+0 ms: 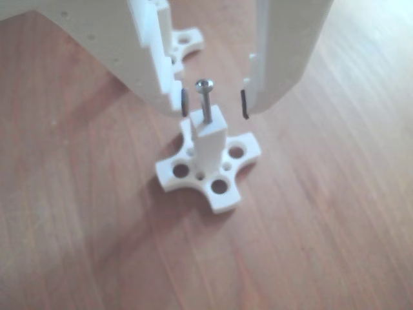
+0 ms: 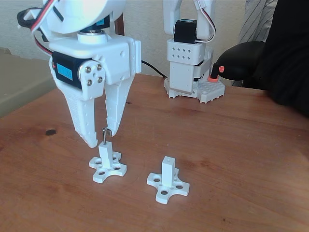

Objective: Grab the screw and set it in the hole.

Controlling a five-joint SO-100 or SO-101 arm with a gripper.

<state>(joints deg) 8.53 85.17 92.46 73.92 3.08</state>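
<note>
The silver screw (image 1: 205,98) stands upright with its tip in the hole in the end face of a square white post (image 1: 210,139) on a cross-shaped base (image 1: 219,187). The screw's shaft hides the hole itself. My gripper (image 1: 213,103) is open and straddles the screw, with a gap between it and each finger. In the fixed view the same screw (image 2: 104,135) rises from the left post (image 2: 105,152), between the tips of my gripper (image 2: 101,137).
A second white post (image 2: 167,170) on its own cross base stands to the right, its top hole bare. At the back are another arm's base (image 2: 188,63), a black object with a red button (image 2: 236,63) and a person's dark sleeve (image 2: 287,53).
</note>
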